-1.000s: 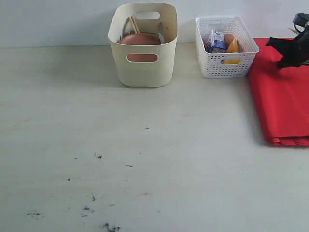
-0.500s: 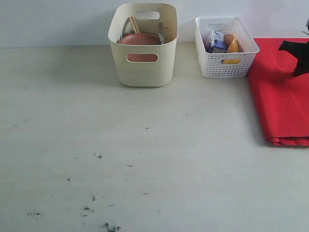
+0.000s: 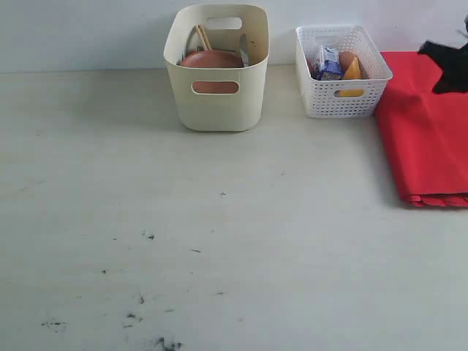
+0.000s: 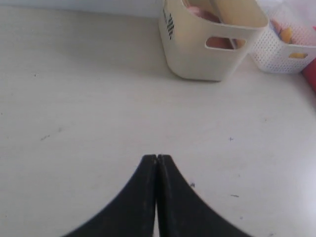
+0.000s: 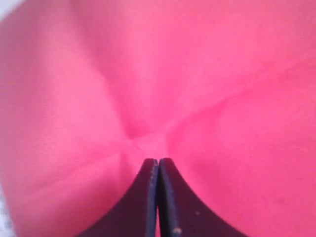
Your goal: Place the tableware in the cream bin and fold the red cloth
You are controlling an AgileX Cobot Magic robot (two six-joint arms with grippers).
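Note:
The cream bin (image 3: 216, 110) stands at the back of the table and holds tableware: a round brown plate (image 3: 212, 60), wooden chopsticks (image 3: 202, 36) and a silver knife (image 3: 244, 50). The red cloth (image 3: 428, 139) lies folded at the right edge. My right gripper (image 3: 423, 50) is over its far part, shut, and the red cloth (image 5: 197, 74) puckers in creases that run into the tips of the right gripper (image 5: 158, 160). My left gripper (image 4: 157, 158) is shut with nothing in it, above bare table, with the cream bin (image 4: 197, 54) ahead of it.
A white lattice basket (image 3: 342, 102) with a milk carton (image 3: 327, 64) and yellow food stands between the bin and the cloth. Dark specks (image 3: 146, 300) mark the front left of the pale table (image 3: 219, 219).
My right gripper has shifted right and toward the back of the table. The cloth's near edge has slid back with it. The left gripper's earlier position is not shown.

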